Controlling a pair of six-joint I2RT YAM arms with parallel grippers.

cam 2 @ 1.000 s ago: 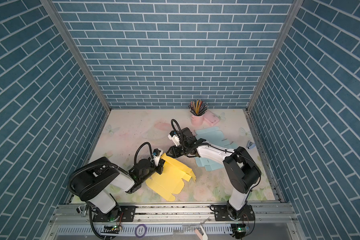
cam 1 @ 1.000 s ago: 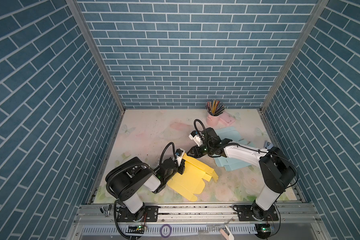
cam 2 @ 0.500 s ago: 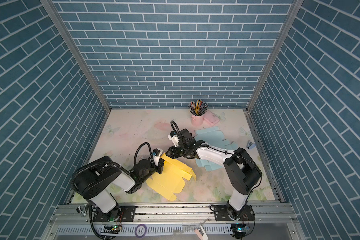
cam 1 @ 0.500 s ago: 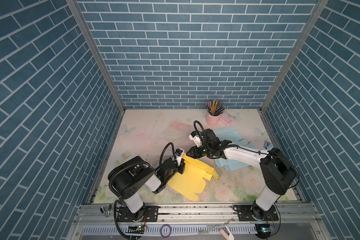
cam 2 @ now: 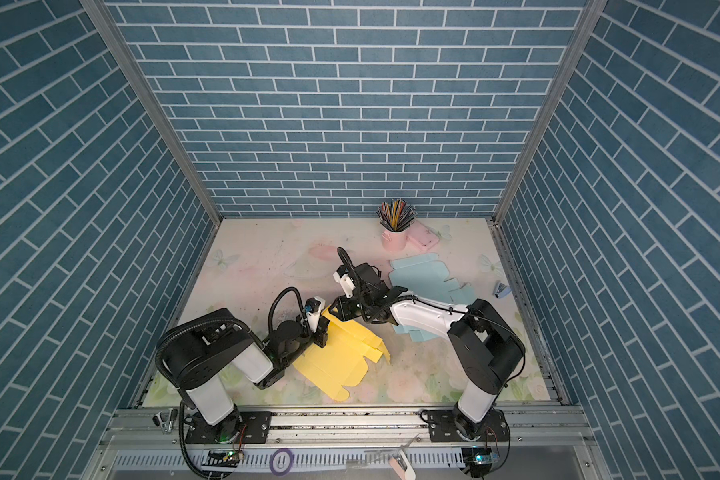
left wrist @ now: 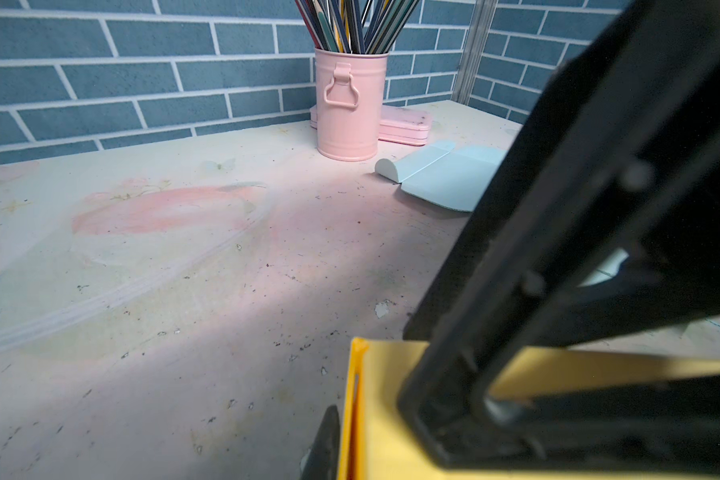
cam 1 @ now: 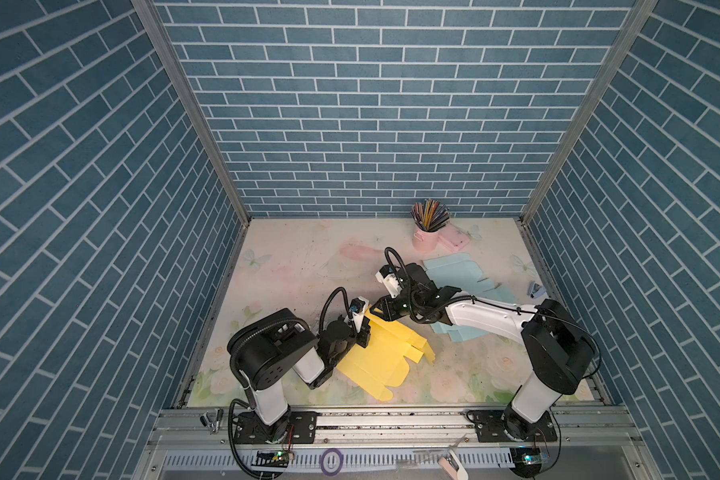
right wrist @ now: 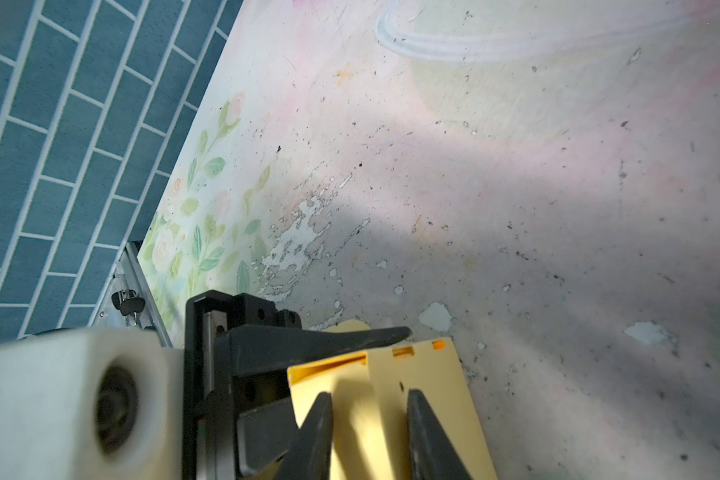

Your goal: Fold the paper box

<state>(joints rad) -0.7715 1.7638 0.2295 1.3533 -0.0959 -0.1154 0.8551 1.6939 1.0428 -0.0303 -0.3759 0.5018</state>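
The paper box (cam 1: 381, 363) (cam 2: 335, 361) is a flat yellow blank at the front middle of the table, with one side flap folded upright. My left gripper (cam 1: 364, 332) (cam 2: 321, 332) is shut on that upright flap. In the right wrist view one of its fingers (right wrist: 350, 334) lies along the flap. In the left wrist view one dark fingertip (left wrist: 329, 440) presses the doubled yellow wall (left wrist: 352, 415). My right gripper (cam 1: 377, 309) (cam 2: 335, 307) (right wrist: 368, 399) hovers open over the far corner panel (right wrist: 433, 374), its fingers apart with the yellow flap in view between them.
Light blue flat blanks (cam 1: 458, 274) (left wrist: 445, 183) lie under and behind the right arm. A pink cup of pencils (cam 1: 425, 241) (left wrist: 350, 108) and a pink case (cam 1: 454, 239) stand at the back. A small blue object (cam 1: 535, 289) lies by the right wall.
My right gripper has shifted a little towards the yellow box's far corner and its jaws have narrowed. The left gripper keeps its hold on the flap.
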